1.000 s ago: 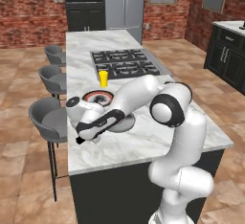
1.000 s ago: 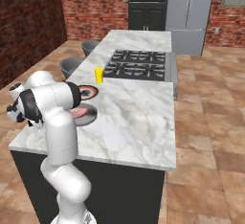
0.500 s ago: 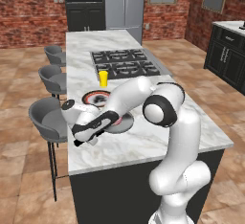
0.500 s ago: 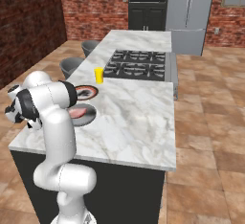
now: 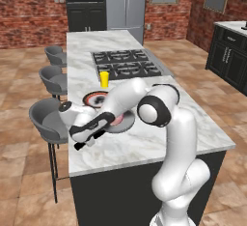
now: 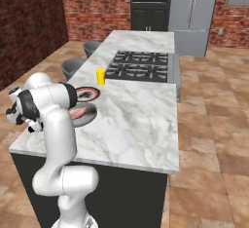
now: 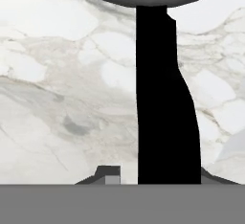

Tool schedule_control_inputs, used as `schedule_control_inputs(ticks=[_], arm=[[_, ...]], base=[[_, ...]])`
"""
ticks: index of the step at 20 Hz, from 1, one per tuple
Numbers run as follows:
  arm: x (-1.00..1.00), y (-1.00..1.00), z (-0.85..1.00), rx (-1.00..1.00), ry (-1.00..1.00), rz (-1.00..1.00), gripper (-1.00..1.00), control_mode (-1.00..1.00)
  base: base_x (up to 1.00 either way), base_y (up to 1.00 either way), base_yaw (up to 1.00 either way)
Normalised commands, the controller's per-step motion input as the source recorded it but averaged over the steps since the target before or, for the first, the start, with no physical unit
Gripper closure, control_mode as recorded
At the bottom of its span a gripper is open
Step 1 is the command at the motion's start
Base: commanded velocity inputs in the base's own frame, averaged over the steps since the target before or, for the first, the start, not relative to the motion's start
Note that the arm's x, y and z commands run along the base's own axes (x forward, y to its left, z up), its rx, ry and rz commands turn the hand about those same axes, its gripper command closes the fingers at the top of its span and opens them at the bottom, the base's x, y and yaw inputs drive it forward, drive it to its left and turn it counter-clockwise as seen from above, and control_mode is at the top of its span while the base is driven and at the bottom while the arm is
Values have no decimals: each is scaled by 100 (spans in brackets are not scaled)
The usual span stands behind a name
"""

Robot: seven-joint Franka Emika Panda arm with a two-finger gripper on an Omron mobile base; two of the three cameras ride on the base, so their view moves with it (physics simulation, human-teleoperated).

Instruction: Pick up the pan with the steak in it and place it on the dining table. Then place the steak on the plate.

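Slightly lower than half a second ago, the white arm now reaches down across the near left edge of the marble tabletop (image 5: pixel 144 143), its forearm stretched long over the pan (image 5: pixel 121 120). At that edge the pincer (image 5: pixel 82 142) sits around the pan's straight black handle (image 7: pixel 165 98), which runs between the finger tips (image 7: pixel 109 174) in the hand view; whether they clamp it I cannot tell. Round, shallow and grey, the pan rests tipped on the white, grey-veined stone with the pink steak (image 6: pixel 78 111) inside. Just beyond lies the plate (image 6: pixel 87 94), red-rimmed with a dark centre. Farther back stand a yellow cup (image 5: pixel 104 79) and the black stove grates (image 5: pixel 126 63).
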Motion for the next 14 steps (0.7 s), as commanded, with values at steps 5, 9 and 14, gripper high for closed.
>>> schedule_control_inputs(ticks=[5,9,14], arm=[[13,0,-11,0,3,0,100,-100],[0,0,0,1,0,0,100,-100],[0,-1,0,1,0,0,-100,-100]], base=[[0,0,0],[0,0,0],[0,0,0]])
